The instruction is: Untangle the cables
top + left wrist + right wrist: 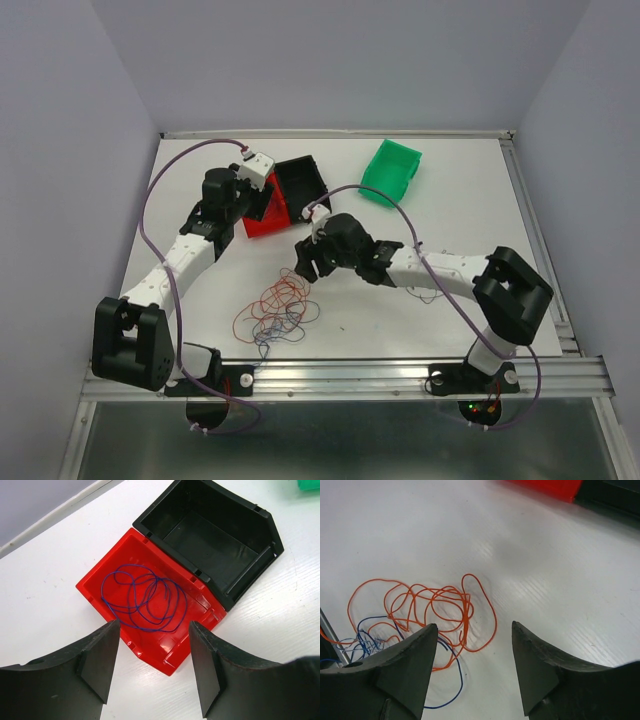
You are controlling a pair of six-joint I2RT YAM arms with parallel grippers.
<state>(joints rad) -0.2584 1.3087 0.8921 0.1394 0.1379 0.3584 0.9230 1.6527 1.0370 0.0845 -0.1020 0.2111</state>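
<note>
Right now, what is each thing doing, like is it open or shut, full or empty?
left hand: open, holding nothing, above the red bin
right hand: open, holding nothing, above the cable tangle
red bin: has one blue cable coiled loosely inside
black bin: empty, touching the red bin
green bin: off by itself, too far away to see inside
cable tangle: orange and blue cables knotted together on the table

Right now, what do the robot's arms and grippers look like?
The left arm and right arm are white tubes with chunky black joints. A lilac cable loops along each. The left gripper and right gripper each have two black wedge-shaped fingers.
</note>
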